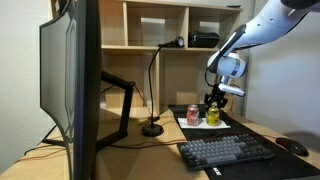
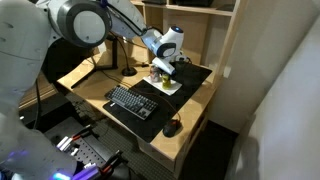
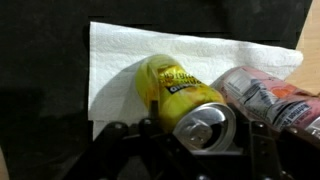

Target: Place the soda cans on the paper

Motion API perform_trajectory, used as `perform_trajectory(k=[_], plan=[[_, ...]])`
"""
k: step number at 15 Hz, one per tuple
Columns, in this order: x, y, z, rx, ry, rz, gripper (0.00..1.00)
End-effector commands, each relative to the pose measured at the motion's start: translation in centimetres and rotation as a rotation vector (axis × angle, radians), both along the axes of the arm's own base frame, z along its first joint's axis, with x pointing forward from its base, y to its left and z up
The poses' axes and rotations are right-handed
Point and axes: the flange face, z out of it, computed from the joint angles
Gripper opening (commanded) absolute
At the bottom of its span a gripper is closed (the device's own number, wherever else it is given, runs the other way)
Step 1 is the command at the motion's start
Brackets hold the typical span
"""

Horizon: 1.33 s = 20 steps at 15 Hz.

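Note:
The yellow-green soda can (image 3: 172, 84) stands on the white paper (image 3: 120, 55), with its silvery top towards the wrist camera. The pink-red soda can (image 3: 268, 98) stands beside it, also on the paper. My gripper (image 3: 190, 150) is closed on the yellow-green can's top, with a finger on each side. In an exterior view the gripper (image 1: 214, 100) holds the yellow-green can (image 1: 213, 116), with the pink-red can (image 1: 193, 114) next to it on the paper (image 1: 201, 124). Another exterior view shows the gripper (image 2: 163, 68) over the paper (image 2: 170, 87).
A black desk mat (image 1: 240, 128) lies under the paper. A keyboard (image 1: 226, 151) and a mouse (image 1: 294, 146) sit in front. A black desk lamp (image 1: 153, 128) and a large monitor (image 1: 70, 80) stand to one side. Shelves (image 1: 160, 45) rise behind.

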Motion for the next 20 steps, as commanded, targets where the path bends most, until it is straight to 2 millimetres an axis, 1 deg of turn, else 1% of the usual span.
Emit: perform_trajectory(k=[1, 2, 3, 4, 5, 7, 9, 14, 17, 18, 19, 20], plan=[[0.0, -0.1, -1.4, -0.003, 0.010, -0.002, 0.90], [-0.1, 0.0, -1.3, 0.006, 0.016, 0.010, 0.92], [-0.3, 0.2, -1.4, 0.008, 0.019, 0.013, 0.97], [-0.4, 0.3, -1.4, 0.010, 0.020, 0.017, 0.99], [-0.4, 0.4, -1.3, 0.014, 0.018, 0.021, 1.00], [-0.4, 0.5, -0.6, 0.011, 0.004, 0.026, 1.00], [-0.4, 0.5, 0.6, 0.011, -0.014, 0.036, 1.00], [-0.9, -0.1, 5.7, -0.075, -0.097, 0.061, 1.00], [-1.3, -0.3, 8.1, -0.102, -0.153, 0.067, 1.00], [-1.8, -0.1, 8.6, -0.063, -0.138, 0.069, 1.00], [-0.1, -0.1, 7.8, -0.075, -0.132, 0.048, 1.00], [-0.2, -0.1, 8.3, -0.076, -0.136, 0.049, 1.00]])
